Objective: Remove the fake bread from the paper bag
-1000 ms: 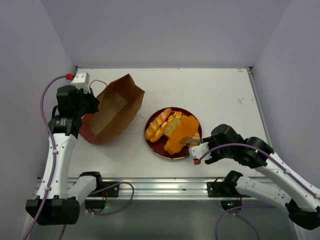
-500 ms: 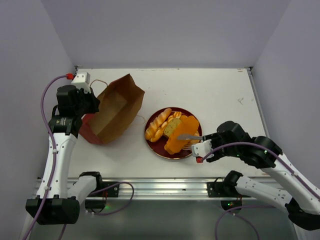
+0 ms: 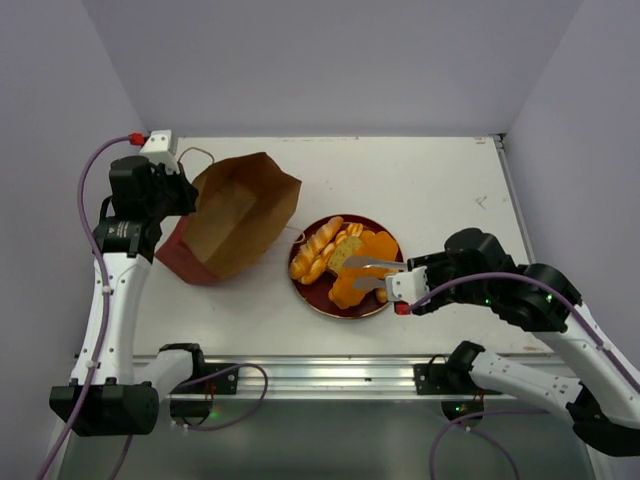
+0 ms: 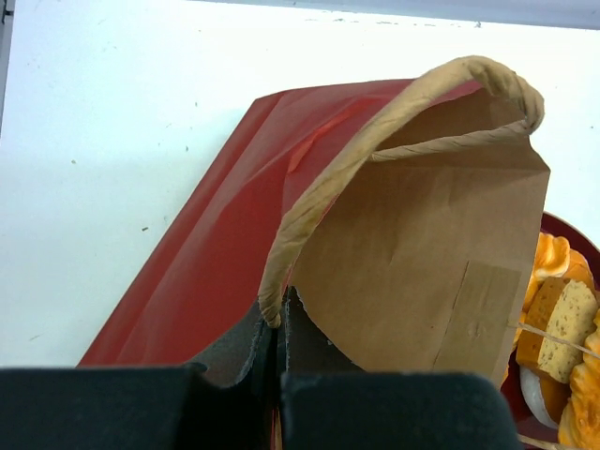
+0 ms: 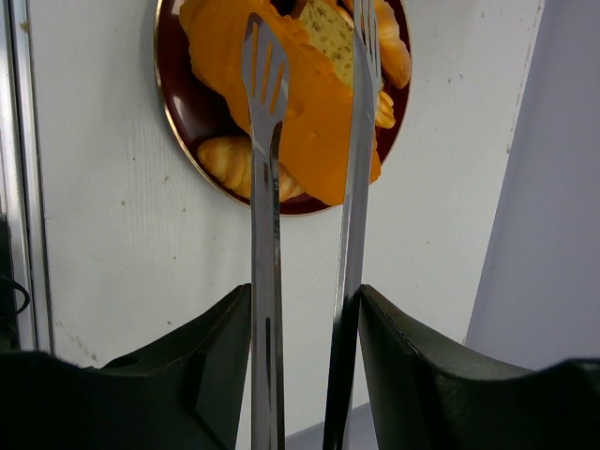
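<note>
Fake bread [image 3: 345, 262] is lying in a heap on the round red plate [image 3: 318, 300], near the middle of the tabletop [image 3: 440, 190] and a bit toward its near edge. I am seeing long ridged loaves, a tan slice and a big flat orange slab.

The paper bag [image 3: 235, 215] is leaning over by the left edge of the tabletop, with its open mouth facing the plate. The left pincer [image 4: 279, 337] is pinching together on the rim of the bag, right where the cord handle begins, and is holding the bag up at a tilt.

The right pincer [image 3: 398, 285] is squeezing a pair of metal tongs [image 5: 265, 234]. The tong tips are standing apart above the orange slab and are carrying nothing.

I am thinking the job is almost over. The bag is looking empty inside, but I am not seeing all the way to its bottom, so one piece may be hiding there. Next, the tongs are needing to move back to the mouth of the bag for a check. If nothing is there, the left pincer is needing to let the bag go gently so it is not tipping onto the plate.
</note>
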You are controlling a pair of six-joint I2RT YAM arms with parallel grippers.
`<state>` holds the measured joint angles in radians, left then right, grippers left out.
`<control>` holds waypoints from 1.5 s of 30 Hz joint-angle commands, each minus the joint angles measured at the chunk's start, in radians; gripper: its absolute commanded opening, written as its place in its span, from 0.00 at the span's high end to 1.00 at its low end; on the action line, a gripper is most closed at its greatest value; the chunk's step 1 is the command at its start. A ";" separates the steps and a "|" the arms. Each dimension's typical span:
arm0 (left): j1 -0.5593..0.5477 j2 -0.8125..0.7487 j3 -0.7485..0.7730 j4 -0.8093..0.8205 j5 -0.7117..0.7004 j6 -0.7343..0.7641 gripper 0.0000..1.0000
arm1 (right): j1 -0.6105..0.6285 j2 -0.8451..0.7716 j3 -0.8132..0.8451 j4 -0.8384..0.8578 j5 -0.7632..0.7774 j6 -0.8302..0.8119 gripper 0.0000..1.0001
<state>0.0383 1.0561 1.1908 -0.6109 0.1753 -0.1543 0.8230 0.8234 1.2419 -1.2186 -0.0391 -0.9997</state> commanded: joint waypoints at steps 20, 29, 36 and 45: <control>0.106 0.358 0.274 0.131 0.266 -0.088 1.00 | -0.068 0.140 0.085 0.151 -0.022 0.145 0.50; 0.250 0.574 0.352 0.238 0.408 -0.188 1.00 | -0.150 0.189 0.082 0.214 -0.050 0.179 0.50; 0.290 0.722 0.489 0.238 0.417 -0.226 0.95 | -0.283 0.238 0.090 0.297 -0.102 0.234 0.50; 0.310 0.783 0.612 0.220 0.394 -0.232 0.66 | -0.438 0.299 0.097 0.360 -0.179 0.300 0.50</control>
<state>0.3336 1.8412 1.7466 -0.4114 0.5533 -0.3759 0.4126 1.1183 1.2922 -0.9283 -0.1520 -0.7414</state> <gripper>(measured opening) 0.337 0.499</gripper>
